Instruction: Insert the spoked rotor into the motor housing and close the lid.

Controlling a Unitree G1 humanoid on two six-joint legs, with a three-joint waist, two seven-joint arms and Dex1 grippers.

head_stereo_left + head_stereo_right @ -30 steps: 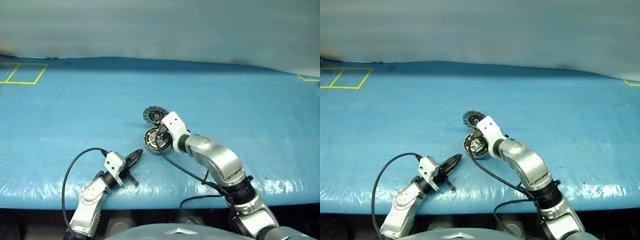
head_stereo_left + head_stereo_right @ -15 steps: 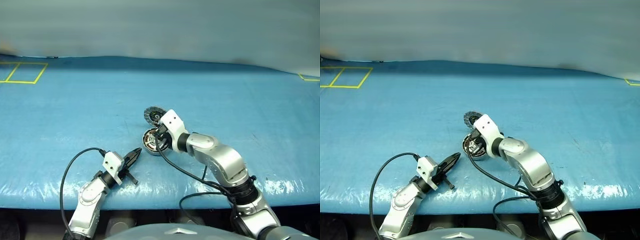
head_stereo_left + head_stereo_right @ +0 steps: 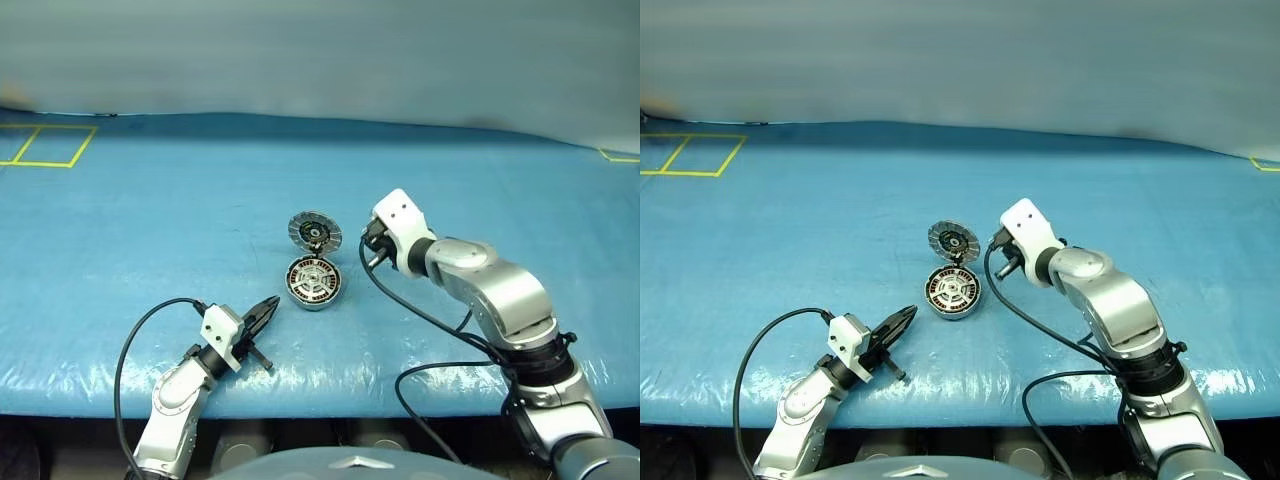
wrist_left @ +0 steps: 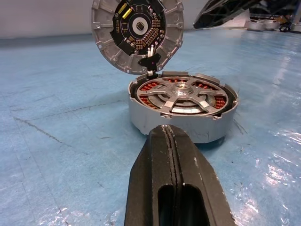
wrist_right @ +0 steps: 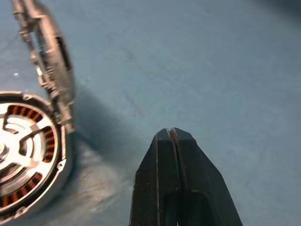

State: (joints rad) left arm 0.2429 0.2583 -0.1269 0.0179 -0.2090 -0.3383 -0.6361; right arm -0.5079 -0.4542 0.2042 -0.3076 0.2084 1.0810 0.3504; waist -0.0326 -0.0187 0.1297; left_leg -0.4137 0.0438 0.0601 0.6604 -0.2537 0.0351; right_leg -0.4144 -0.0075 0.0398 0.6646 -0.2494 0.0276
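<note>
Now: rotor seated, lid up

Spoked rotor (image 4: 181,94) sits inside motor housing (image 4: 141,115) mid-table; lid (image 4: 136,33) stands hinged open. Left gripper (image 4: 170,136) and right gripper (image 5: 171,136) both pinched closed, empty. Right fingertips visible in head views.

Spoked rotor (image 4: 181,94) seated in motor housing (image 4: 141,116), hinged lid (image 4: 137,34) upright, open

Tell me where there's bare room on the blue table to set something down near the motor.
Bare blue table runs wide between the motor housing and the yellow tape square, and beyond the open lid to the far edge. It is crowded right of the lid, by the right pincer, and near the front edge, by the left pincer.
</note>
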